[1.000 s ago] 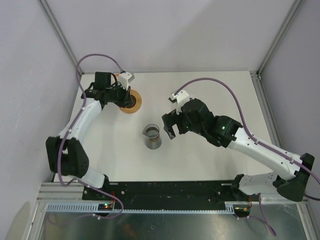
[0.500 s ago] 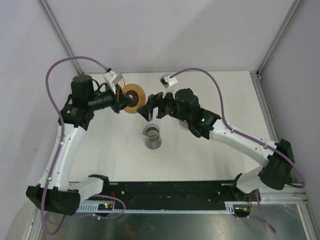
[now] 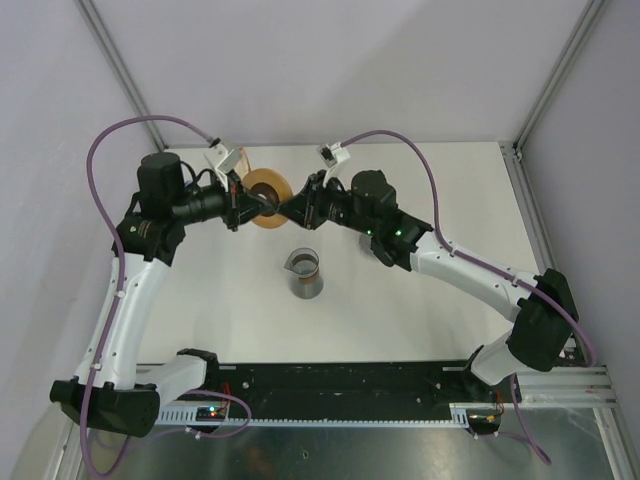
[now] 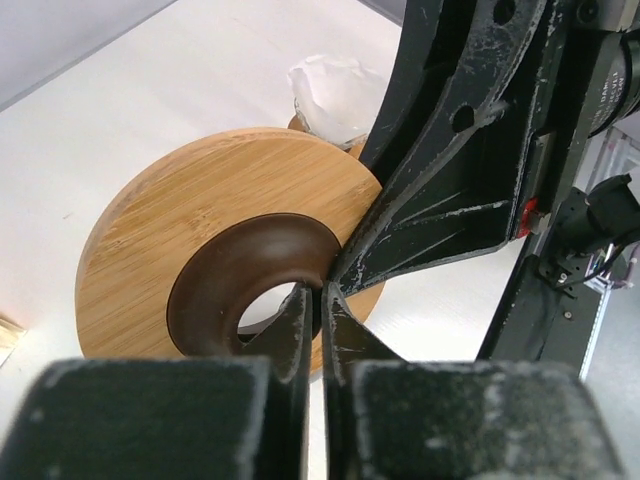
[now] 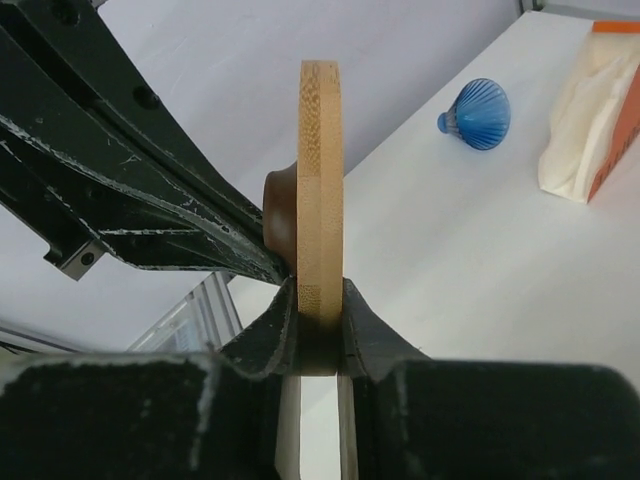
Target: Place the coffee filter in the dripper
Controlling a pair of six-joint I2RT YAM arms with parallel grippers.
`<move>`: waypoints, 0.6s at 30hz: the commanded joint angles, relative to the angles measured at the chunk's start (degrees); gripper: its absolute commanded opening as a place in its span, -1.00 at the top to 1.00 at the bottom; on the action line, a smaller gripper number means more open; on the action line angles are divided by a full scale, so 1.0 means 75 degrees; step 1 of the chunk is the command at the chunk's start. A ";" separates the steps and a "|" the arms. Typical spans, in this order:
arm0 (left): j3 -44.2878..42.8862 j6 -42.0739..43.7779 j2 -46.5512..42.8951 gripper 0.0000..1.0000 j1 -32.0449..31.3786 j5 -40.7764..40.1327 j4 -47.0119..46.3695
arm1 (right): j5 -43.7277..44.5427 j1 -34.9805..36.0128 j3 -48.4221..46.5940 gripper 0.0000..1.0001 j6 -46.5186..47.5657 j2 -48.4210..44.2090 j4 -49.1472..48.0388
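Left hand point(image 4: 320, 300) is clamped tight on the brown collar point(image 4: 250, 250) at the middle of the wooden disc point(image 4: 180, 230), and the right hand point(image 5: 320, 298) is pinched onto the disc's outer rim from the other side, so the disc is held up between the two, apparently off the table point(image 3: 220, 300). Progress-wise not much can be counted as done: no filter is seated in anything, so the placing itself is judged to be all left, and the disc likely has to be set down first

Containers: the glass beaker point(image 3: 305, 272) is stood upright on the near side of the disc, with nothing made out inside. Behind the disc a bit of white crinkled paper point(image 4: 335, 90) is glimpsed, whether it's a loose filter can't be told. Further back a blue ribbed cone point(image 5: 478, 113), taken to be the dripper, is sat on the table with no paper seen in it, and near it the filter pack point(image 5: 585, 110) is lying untouched
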State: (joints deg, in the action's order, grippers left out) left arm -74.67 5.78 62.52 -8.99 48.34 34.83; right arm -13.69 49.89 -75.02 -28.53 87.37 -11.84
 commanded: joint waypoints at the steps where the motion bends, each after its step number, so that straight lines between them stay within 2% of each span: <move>1: -0.0082 -0.0275 -0.0227 0.74 -0.0032 0.0080 -0.0206 | 0.0335 0.0029 -0.0253 0.99 0.0798 -0.0293 0.0253; 3: -0.0091 -0.0342 -0.0262 0.20 0.0024 -0.0179 -0.0209 | 0.1090 0.0216 -0.0254 1.00 0.1811 -0.0525 0.0798; 5: -0.0120 -0.0482 -0.0329 -0.19 0.0161 -0.0299 -0.0187 | 0.2216 0.0529 -0.0252 1.00 0.3124 -0.0771 0.1424; 8: -0.0294 -0.0670 -0.0414 -0.53 0.0369 -0.0103 -0.0025 | 0.4075 0.0928 -0.0251 1.00 0.5105 -0.0993 0.2195; 12: -0.0578 -0.1085 -0.0396 -0.72 0.0474 0.0274 0.0280 | 0.5927 0.1307 -0.0061 1.00 0.7211 -0.1302 0.2251; 15: -0.0779 -0.1762 -0.0255 -0.77 0.0518 0.0446 0.0311 | 0.6698 0.1806 0.0834 1.00 0.9592 -0.1695 0.0561; 18: -0.0983 -0.2505 -0.0058 -0.79 0.0535 0.0736 0.0314 | 0.7007 0.2286 0.2019 1.00 1.1971 -0.2092 -0.1791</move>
State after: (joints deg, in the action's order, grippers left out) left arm -78.26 -3.97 61.01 -5.67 49.54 37.06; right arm 28.86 62.89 -67.22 31.66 76.20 -2.66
